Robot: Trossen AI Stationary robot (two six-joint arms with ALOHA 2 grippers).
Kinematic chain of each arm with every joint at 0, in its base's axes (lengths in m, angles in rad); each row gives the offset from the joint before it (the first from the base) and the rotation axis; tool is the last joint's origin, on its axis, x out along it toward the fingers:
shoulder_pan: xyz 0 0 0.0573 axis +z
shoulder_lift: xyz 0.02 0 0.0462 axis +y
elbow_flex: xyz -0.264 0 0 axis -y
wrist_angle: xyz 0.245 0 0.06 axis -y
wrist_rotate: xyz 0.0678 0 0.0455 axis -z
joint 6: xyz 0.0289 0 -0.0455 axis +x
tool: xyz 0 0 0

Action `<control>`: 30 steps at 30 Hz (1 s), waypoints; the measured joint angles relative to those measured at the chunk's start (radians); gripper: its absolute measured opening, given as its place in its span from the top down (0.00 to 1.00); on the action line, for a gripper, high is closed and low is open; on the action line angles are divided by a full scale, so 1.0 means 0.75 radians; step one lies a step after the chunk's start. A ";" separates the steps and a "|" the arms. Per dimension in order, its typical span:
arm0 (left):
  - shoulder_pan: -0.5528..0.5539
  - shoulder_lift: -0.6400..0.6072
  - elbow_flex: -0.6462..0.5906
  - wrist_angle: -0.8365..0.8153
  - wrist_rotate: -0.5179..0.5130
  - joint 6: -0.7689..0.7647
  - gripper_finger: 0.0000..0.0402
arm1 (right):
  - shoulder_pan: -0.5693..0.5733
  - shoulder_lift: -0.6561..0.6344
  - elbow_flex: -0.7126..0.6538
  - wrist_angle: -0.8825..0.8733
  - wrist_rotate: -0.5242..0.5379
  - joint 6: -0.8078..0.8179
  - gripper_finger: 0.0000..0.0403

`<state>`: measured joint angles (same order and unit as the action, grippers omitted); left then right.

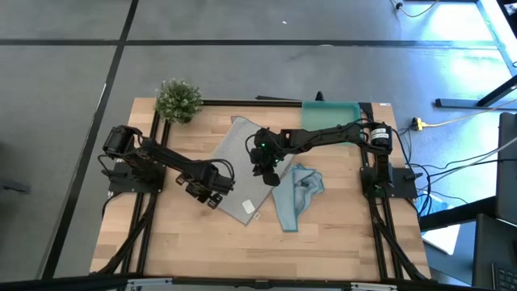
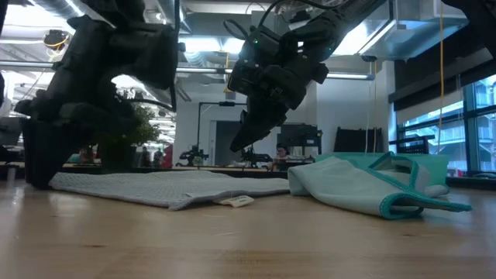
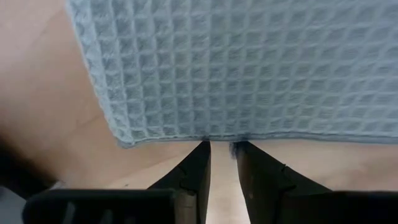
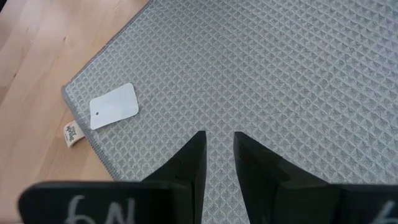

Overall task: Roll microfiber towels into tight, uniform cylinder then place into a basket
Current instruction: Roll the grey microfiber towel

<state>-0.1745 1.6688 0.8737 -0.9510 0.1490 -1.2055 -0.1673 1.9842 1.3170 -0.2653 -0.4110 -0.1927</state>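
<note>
Bare table [image 1: 186, 242] front, then two towels at centre, basket at the far edge.

Open wood across the whole 6 o'clock side. Next, tagged corner of grey towel [image 1: 242, 162], white tag [image 1: 249, 208] on it, pointing to 6; lying flat and unrolled, set as a diamond, long axis running 12 to 6, other corners toward 9 and 3. At its 8 o'clock hem, left gripper [image 1: 212, 196], low, fingertips [image 3: 202, 155] a narrow slit apart, touching the hem, nothing seen between them. Just beside at 4 o'clock, light blue towel [image 1: 297, 192], crumpled, touching the grey one's edge. Over the grey towel's 3 o'clock side, right gripper [image 1: 271, 174], raised, fingers narrowly apart, holding nothing. Farther off, basket [image 1: 331, 111] at 1 o'clock, long side along the table edge, inside largely in view past the right arm. Potted plant [image 1: 178, 99] at 11 o'clock.
</note>
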 joint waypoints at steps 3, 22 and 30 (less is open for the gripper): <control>0.000 0.000 -0.006 0.043 -0.001 -0.017 0.81 | 0.000 0.000 0.000 0.000 0.000 0.000 0.79; -0.003 -0.007 -0.055 0.144 0.070 -0.012 0.88 | 0.000 0.000 0.000 0.006 0.000 0.001 0.79; 0.000 -0.009 -0.044 0.070 0.113 0.117 0.99 | 0.000 0.000 0.000 0.021 0.000 0.001 0.79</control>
<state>-0.1745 1.6622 0.8408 -0.8984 0.2340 -1.1177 -0.1673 1.9842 1.3170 -0.2497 -0.4110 -0.1921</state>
